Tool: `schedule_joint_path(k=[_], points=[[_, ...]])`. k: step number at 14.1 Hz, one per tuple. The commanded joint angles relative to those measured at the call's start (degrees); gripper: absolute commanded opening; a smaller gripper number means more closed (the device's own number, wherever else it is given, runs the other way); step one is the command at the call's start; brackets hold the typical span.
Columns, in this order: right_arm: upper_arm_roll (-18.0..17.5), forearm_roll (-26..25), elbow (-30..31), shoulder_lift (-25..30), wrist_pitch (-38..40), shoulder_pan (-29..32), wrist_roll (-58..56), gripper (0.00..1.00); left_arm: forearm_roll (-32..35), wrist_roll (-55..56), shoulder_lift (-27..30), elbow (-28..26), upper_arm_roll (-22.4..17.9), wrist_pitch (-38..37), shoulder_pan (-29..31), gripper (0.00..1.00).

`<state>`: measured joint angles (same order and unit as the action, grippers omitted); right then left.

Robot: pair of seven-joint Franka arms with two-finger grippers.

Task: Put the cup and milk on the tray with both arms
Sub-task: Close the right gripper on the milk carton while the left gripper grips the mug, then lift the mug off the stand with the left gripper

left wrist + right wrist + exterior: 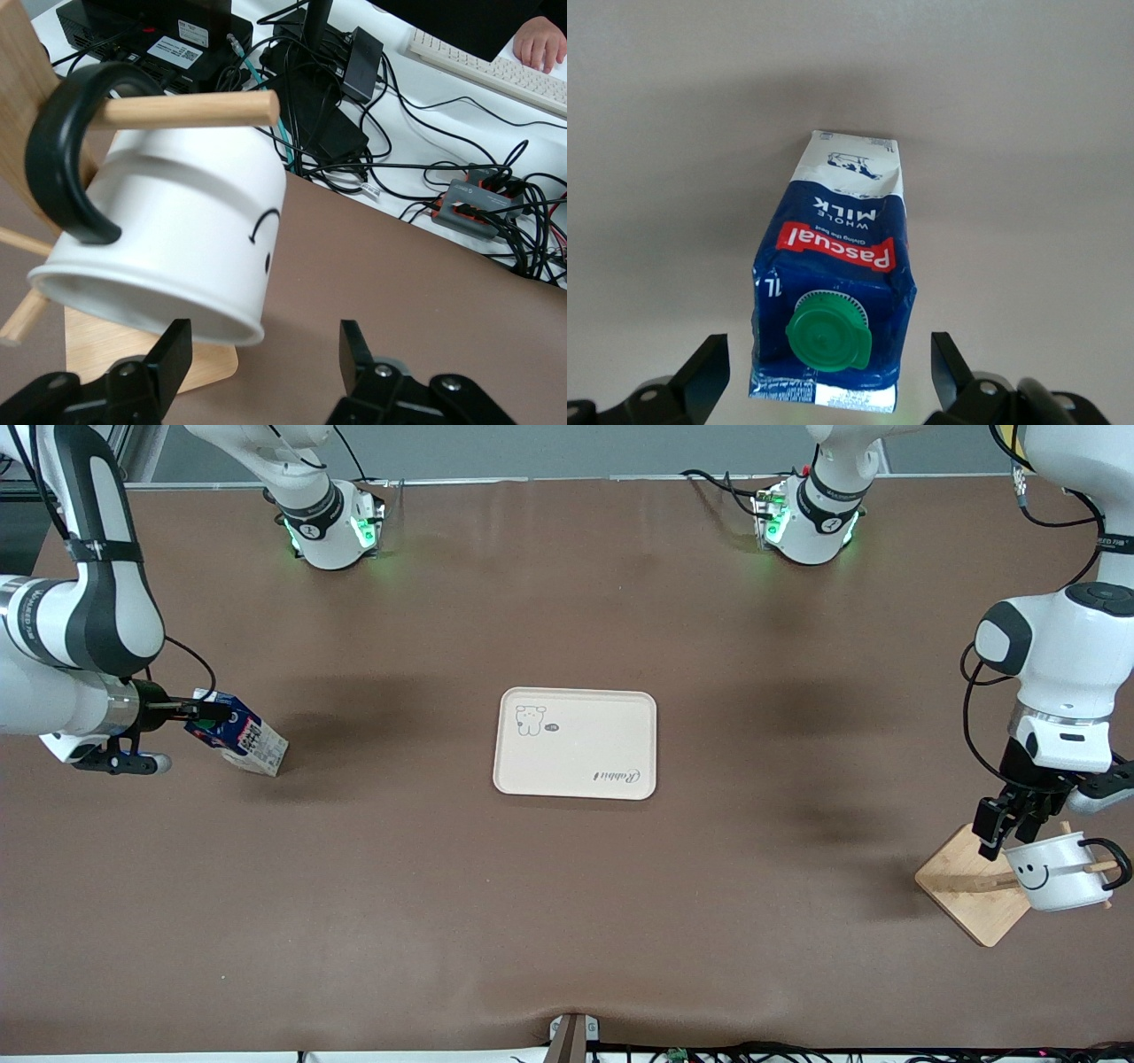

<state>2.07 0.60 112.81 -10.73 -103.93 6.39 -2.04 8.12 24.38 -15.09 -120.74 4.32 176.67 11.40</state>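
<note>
At three o'clock from the tray [575,742], the cup [1057,874] hangs by its handle on a wooden stand [966,886], and the left gripper [1005,834] brackets its rim with fingers apart, not yet clamped. At nine o'clock the milk [237,740] stands upright on the counter [567,921], the right gripper [190,710] spread wide around its top. Both grasps are pending; next, each must close, then lift toward the tray.
</note>
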Motion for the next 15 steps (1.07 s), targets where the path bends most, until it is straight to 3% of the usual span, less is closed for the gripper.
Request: schedule_joint_path(k=[1, 8, 13, 15], points=[[-0.3, 0.7, 3.3, 2.9, -1.2, -0.7, 5.6, 1.00, 1.5, 0.5, -1.2, 1.5, -0.2, 0.9, 0.4, 0.72], [-0.3, 0.0, 7.9, 3.0, -7.7, -0.7, 5.9, 1.00, 4.0, 0.4, -2.6, 3.8, -0.3, 0.9, 1.1, 0.60], [-0.2, -0.2, 9.1, 3.1, -10.0, -0.7, 5.9, 1.00, 4.0, 0.4, -2.9, 3.9, -0.2, 0.9, 1.1, 0.43], [-0.2, -0.5, 12.2, 3.3, -14.3, -0.5, 5.8, 1.00, 4.1, 0.4, -2.9, 4.1, -0.2, 0.9, 1.0, 0.32]])
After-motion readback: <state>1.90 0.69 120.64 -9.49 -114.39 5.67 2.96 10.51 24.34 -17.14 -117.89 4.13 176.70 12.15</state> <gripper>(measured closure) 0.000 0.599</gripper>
